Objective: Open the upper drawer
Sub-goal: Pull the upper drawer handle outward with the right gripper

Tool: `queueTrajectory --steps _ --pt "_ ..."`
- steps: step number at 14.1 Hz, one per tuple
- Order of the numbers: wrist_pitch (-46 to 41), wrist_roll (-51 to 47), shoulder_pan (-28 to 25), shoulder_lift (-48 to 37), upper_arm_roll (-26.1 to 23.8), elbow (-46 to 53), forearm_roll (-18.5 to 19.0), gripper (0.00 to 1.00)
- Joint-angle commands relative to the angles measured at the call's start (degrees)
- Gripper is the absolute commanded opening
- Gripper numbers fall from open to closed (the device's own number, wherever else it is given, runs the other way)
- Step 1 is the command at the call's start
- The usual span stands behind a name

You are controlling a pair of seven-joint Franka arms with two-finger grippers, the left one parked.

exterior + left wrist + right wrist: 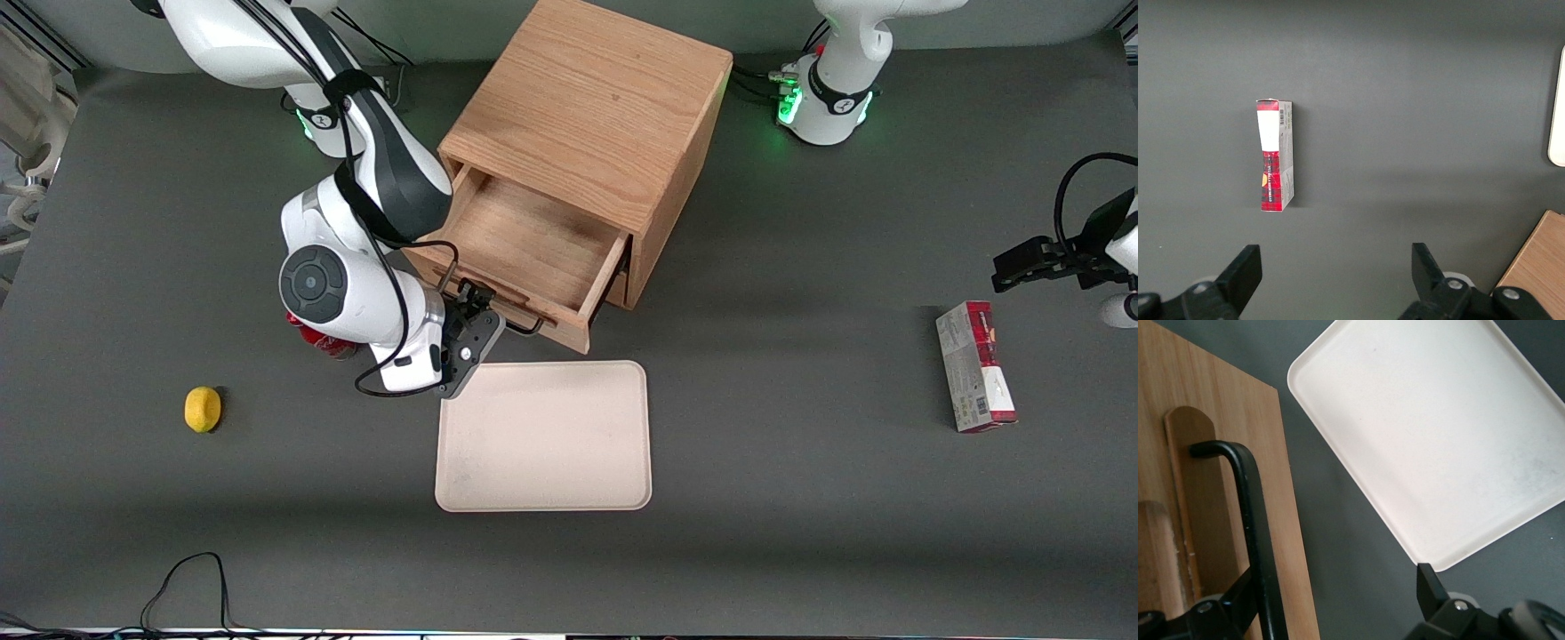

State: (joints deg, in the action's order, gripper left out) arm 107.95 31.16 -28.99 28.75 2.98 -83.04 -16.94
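The upper drawer (533, 253) stood pulled out of the cabinet (591, 107), nothing visible inside. The end effector (478, 313) sat at its handle (1248, 520), fingers wide apart around the bar. Nearer the camera, a tray (544, 436) lay bare on the tabletop (800, 498).

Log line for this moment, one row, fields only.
upper drawer: pulled out, inside bare | gripper: open, at black bar handle, one finger beside it | tray: on table, nearer camera

White arm (356, 293) w/ black joints, cables; black hand (476, 307).
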Motion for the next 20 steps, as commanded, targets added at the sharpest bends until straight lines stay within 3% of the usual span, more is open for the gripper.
queueTrajectory --steps 1,20 --pt "-0.28 2.67 1.22 2.36 -0.08 3.76 -1.87 1.0" --pt "1.48 3.46 5.79 6.22 -0.16 8.59 -6.53 1.0"
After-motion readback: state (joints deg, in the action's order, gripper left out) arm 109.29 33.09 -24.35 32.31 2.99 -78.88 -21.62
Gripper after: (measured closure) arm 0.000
